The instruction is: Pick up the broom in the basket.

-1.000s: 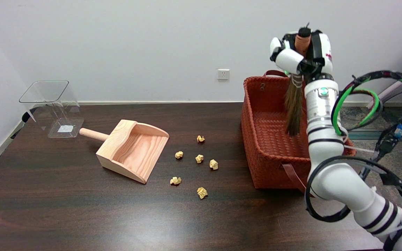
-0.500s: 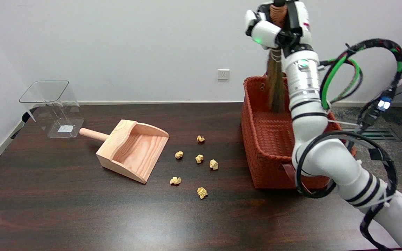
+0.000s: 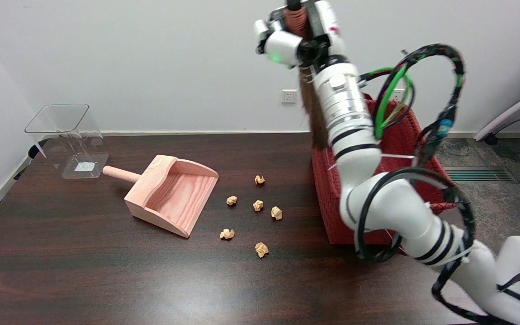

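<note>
My right hand (image 3: 297, 34) is raised high near the top of the head view and grips the brown handle of the broom (image 3: 310, 110). The broom hangs upright from the hand, its dark bristles blurred, their tips level with the left rim of the orange woven basket (image 3: 327, 198). The broom is lifted clear of the basket's inside and sits over its left wall. My forearm hides much of the basket's interior.
A wooden dustpan (image 3: 169, 193) lies left of centre, handle pointing left. Several crumpled yellow paper balls (image 3: 257, 205) are scattered between the dustpan and the basket. A clear plastic bin (image 3: 67, 140) stands upright at the far left.
My right hand has carried the broom up and to the left, from inside the basket to over its left rim. The arm has swung left with it.
</note>
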You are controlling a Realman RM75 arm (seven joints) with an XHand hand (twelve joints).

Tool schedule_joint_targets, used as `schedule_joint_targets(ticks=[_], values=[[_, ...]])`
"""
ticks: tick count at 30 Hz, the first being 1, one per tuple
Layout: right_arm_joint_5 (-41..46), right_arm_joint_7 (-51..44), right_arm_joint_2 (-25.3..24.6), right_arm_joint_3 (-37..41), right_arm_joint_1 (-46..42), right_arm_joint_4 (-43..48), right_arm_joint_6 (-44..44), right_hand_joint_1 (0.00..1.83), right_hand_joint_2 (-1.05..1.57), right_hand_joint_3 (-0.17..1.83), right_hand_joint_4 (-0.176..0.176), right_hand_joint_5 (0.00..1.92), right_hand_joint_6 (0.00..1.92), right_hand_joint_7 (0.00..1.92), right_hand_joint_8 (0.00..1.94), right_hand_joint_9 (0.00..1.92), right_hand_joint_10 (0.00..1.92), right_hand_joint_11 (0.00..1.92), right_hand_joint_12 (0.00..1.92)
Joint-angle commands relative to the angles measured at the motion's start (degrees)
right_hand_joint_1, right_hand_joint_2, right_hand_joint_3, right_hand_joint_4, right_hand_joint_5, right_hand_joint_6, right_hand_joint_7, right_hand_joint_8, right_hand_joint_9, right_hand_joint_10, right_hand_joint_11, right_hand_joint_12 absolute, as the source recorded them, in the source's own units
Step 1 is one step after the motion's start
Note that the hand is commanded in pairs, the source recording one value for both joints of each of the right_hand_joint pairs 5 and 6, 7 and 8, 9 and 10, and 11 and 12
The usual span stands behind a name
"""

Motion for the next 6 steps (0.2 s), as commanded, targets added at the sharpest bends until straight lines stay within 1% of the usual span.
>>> schedule_joint_targets(ticks=[1, 6], values=[[-9.74, -12.92, -22.42, -6.42, -4.90, 5.98, 0.68, 1.27, 0.83, 0.80, 0.000, 1.92, 1.92, 1.92, 1.92, 1.92, 1.92, 1.92, 1.92], [-14.31, -12.44, -27.74, -5.66, -7.23, 9.11, 0.75, 1.27, 0.83, 0.79, 0.000, 1.92, 1.92, 1.92, 1.92, 1.92, 1.92, 1.92, 1.92]])
